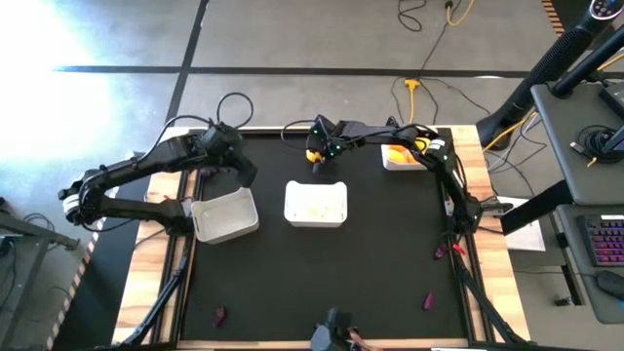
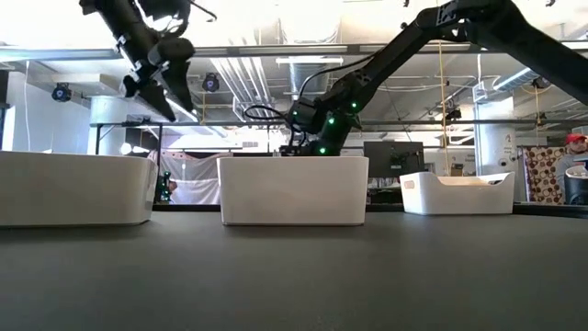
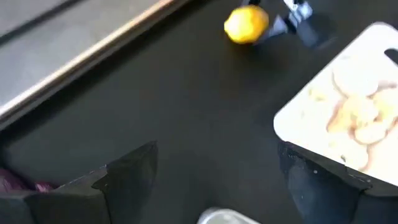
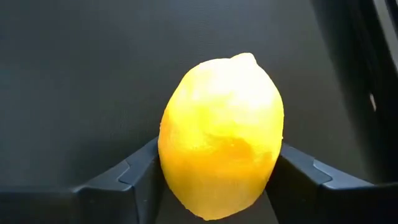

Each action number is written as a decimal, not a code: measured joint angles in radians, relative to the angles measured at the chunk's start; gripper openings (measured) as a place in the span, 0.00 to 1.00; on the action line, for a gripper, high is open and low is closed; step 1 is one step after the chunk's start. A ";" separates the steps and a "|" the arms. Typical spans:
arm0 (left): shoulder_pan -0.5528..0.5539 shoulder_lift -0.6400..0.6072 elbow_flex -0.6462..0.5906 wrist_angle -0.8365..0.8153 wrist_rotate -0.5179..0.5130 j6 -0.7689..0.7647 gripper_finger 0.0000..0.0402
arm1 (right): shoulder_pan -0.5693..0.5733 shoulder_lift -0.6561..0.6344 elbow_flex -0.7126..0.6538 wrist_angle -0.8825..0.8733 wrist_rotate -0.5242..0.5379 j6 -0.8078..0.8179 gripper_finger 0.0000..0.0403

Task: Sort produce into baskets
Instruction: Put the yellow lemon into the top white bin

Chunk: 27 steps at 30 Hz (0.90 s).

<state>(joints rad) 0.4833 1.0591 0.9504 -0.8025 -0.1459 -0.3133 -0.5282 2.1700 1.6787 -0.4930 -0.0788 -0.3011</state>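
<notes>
The left arm (image 1: 146, 174) reaches in from the left edge, its left gripper (image 1: 244, 174) hanging above the mat just behind the left bin (image 1: 225, 215), jaws spread wide and empty. The low view shows it raised well above that bin's rim, which the high view cannot tell. The left wrist view alone shows a purple piece (image 3: 18, 182) in one corner, beside a finger.

The middle bin (image 1: 316, 204) holds pale garlic (image 3: 357, 118), plain in the left wrist view and only a faint speckle from above; the low view shows nothing but the bin's wall.

Behind the middle bin, near the mat's far edge, the right gripper (image 1: 316, 156) is down at a lemon (image 4: 221, 134). The right wrist view shows a finger (image 4: 134, 177) at each side of the lemon, touching it or all but touching; whether they grip it I cannot tell. In the low view the middle bin hides both.

The right bin (image 1: 402, 159) sits at the far right corner with orange fruit (image 1: 398, 153) inside, seen only from above. Small purple pieces lie near the right edge (image 1: 445, 251) and toward the front (image 1: 427, 300), another front-left (image 1: 220, 314).
</notes>
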 joint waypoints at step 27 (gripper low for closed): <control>0.381 0.431 -0.011 -0.173 -0.059 0.293 0.77 | 0.129 -0.743 -0.211 -0.580 0.574 0.932 0.45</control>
<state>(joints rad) 0.8639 1.4905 0.9390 -0.9753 -0.2053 -0.0201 -0.3987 1.4270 1.4679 -1.0726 0.4950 0.6310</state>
